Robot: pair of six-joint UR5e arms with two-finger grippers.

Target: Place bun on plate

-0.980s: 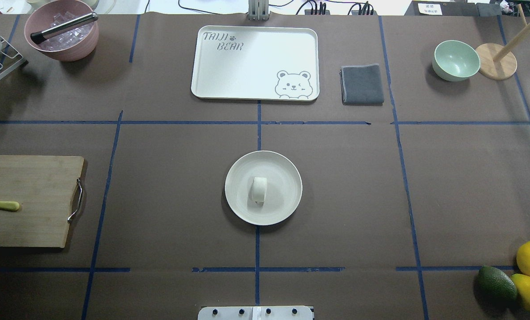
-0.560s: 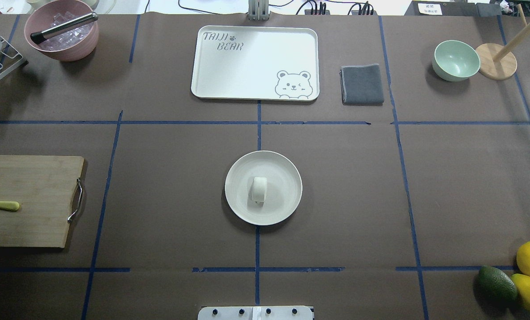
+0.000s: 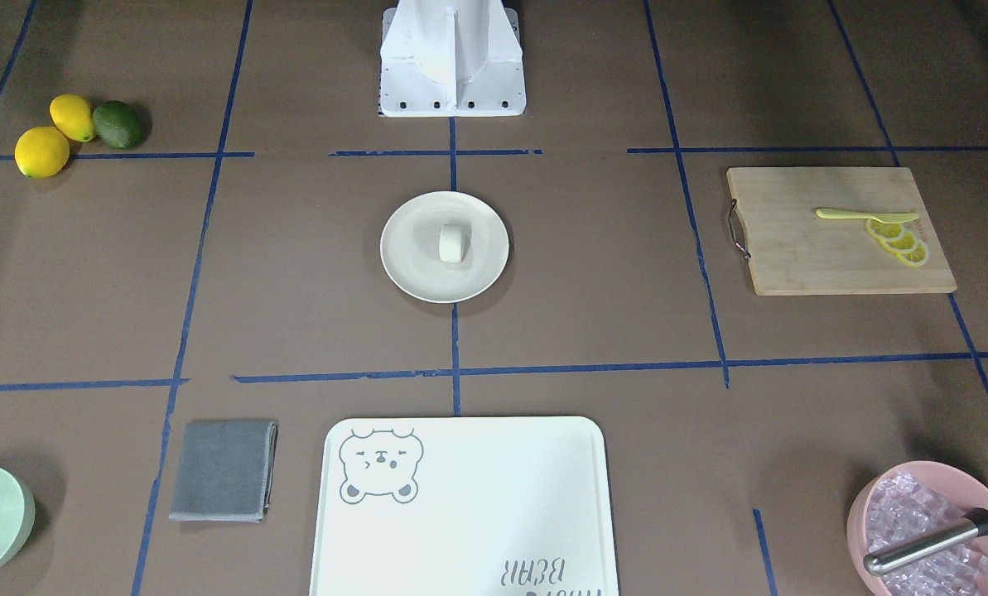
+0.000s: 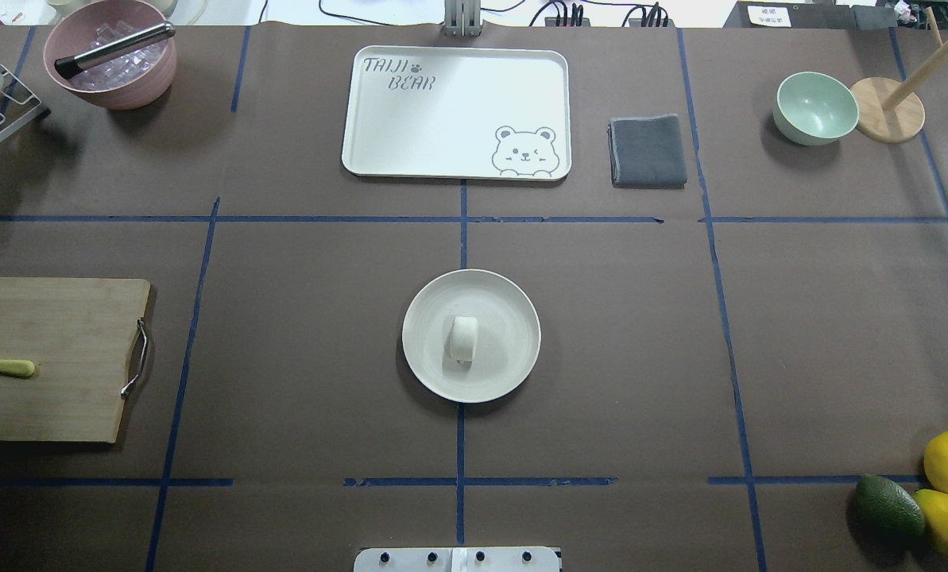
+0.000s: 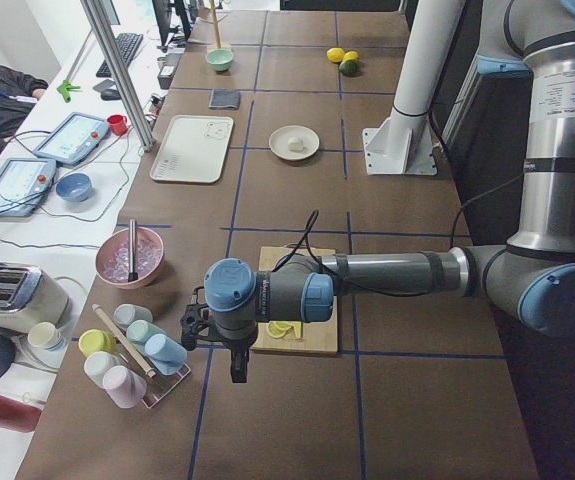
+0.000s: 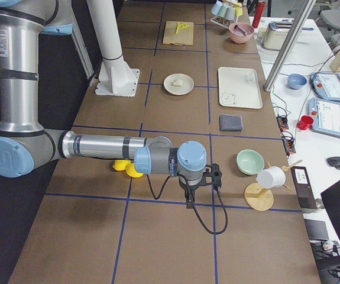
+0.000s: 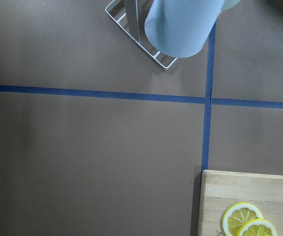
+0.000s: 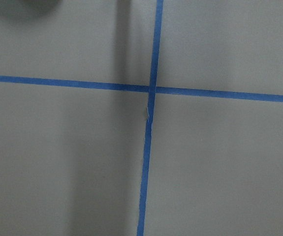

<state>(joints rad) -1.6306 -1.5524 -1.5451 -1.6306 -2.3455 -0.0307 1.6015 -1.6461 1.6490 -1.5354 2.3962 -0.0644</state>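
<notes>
**Bun on the plate, both arms out at the table ends**

On the overhead camera I see the small, smooth white rounded bun (image 4: pixel 463 340) lying on the round, shallow cream-white plate (image 4: pixel 509 357). It sits a little left of the plate's centre, in the middle of the frame.

Neither that view nor the front-facing one shows an arm; only the side cameras do. In the left-end view the left gripper (image 5: pixel 236 372) hangs pointing down at lower centre, just beside the pale wooden cutting board (image 5: pixel 322 338). In the right-end view the right gripper (image 6: pixel 188 203) hangs at lower centre, near the glossy mint-green bowl (image 6: pixel 249 161). From those angles I cannot tell whether either tool is open or closed, and the wrist cameras show no fingers.

My left wrist camera looks at the matte brown paper table cover (image 7: pixel 82 162) crossed by blue tape lines (image 7: pixel 207 101). A light-blue cup (image 7: pixel 180 24) lies on a white wire rack (image 7: pixel 158 59) at the top, and two translucent lemon slices (image 7: pixel 242 219) are at lower right. The right wrist camera shows only paper and a tape cross.

Along the top of the overhead frame:
- a smooth white rectangular bear-print tray (image 4: pixel 442 119) with rounded corners
- a folded grey cloth (image 4: pixel 648 151) with a stitched edge
- a pink bowl of clear ice (image 4: pixel 136 87) holding a metal handle (image 4: pixel 116 49)
</notes>
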